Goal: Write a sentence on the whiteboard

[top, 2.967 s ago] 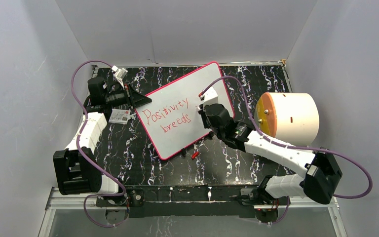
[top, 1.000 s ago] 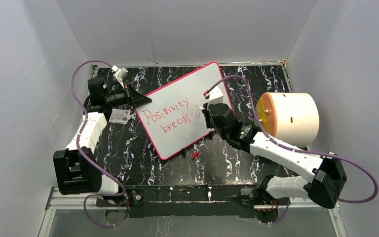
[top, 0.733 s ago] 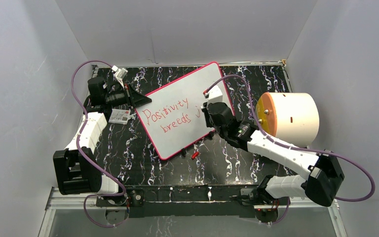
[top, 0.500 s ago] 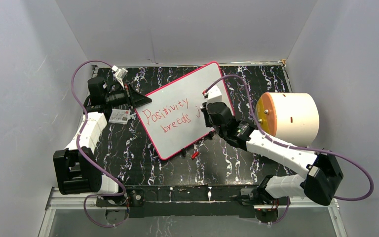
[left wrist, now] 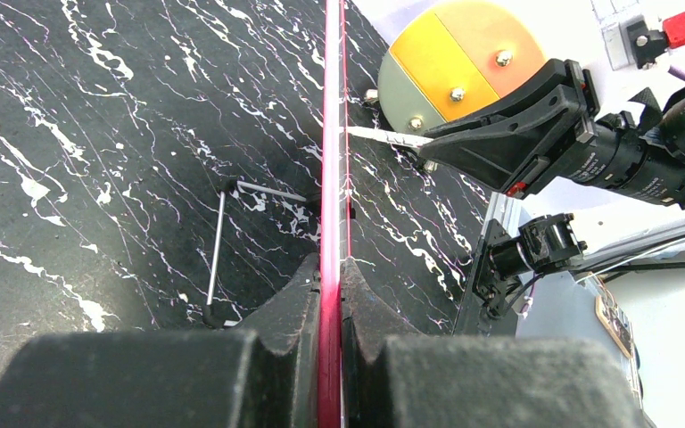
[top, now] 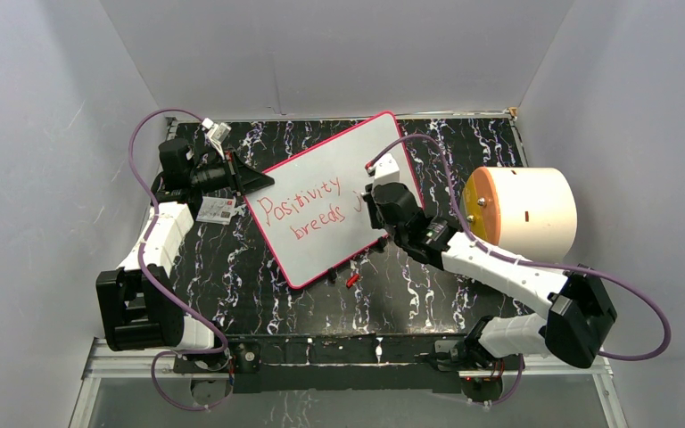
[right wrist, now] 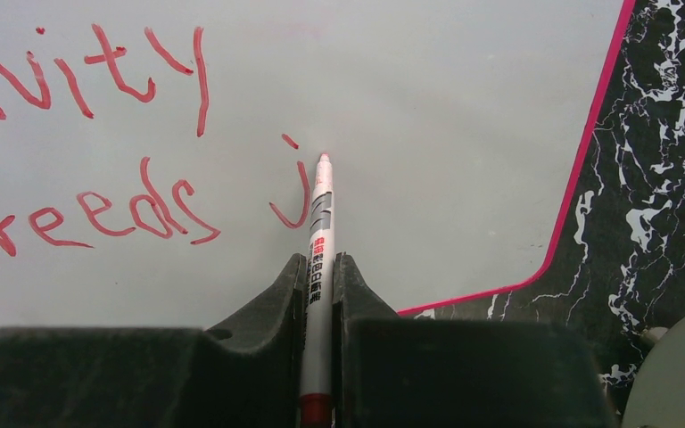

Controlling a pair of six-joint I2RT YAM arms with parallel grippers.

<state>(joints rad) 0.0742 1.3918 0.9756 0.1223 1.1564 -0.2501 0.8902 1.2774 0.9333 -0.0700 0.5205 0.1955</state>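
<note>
Since earlier, "j" [right wrist: 304, 192] added to the sentence [top: 308, 207] beside "breeds". Right jaws clamped on marker [right wrist: 319, 241], left jaws on whiteboard [top: 317, 254]; marker hidden from above.

whiteboard [right wrist: 428, 134]: smooth, slightly glossy | tabletop [top: 232, 267]: smooth black marble-look finish | marker [right wrist: 320, 223]: smooth white plastic barrel

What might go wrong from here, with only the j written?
1. The left gripper pinches the whiteboard only by its thin pink frame; pen pressure may pivot the board.
2. The right gripper holds the marker well behind its tip, so it might tilt or slip.
3. The j lies beside the tip and could smear.
</note>
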